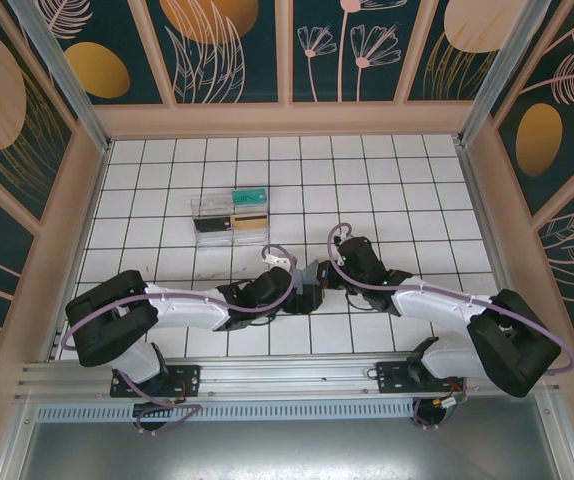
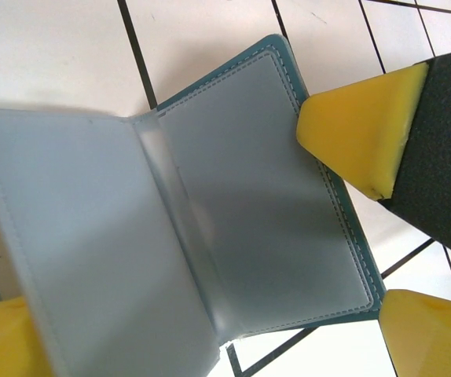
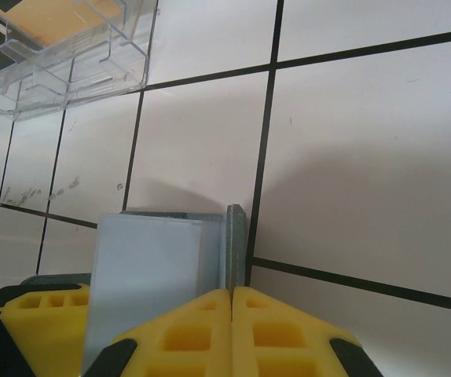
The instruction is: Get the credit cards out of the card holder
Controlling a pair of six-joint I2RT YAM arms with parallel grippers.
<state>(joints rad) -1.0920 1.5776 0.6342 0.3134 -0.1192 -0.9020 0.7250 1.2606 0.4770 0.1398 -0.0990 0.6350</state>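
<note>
Yellow foam tips of the right claw [image 3: 232, 302] are pressed together on one edge of the card holder [image 2: 249, 196]. It is spread open between the parted tips of the left claw [image 2: 218, 342], with its crease slanting across the left wrist view, at the near middle of the white-tiled worktop [image 1: 387, 180], which is enclosed by teal floral panels [image 1: 347, 50].

- Robot test booth, lab-style: two robot arms [image 1: 182, 305] bolted to a metal rail [image 1: 267, 375].
- White tiled table [image 1: 417, 190] enclosed by leaf-patterned panels [image 1: 227, 50].
</note>
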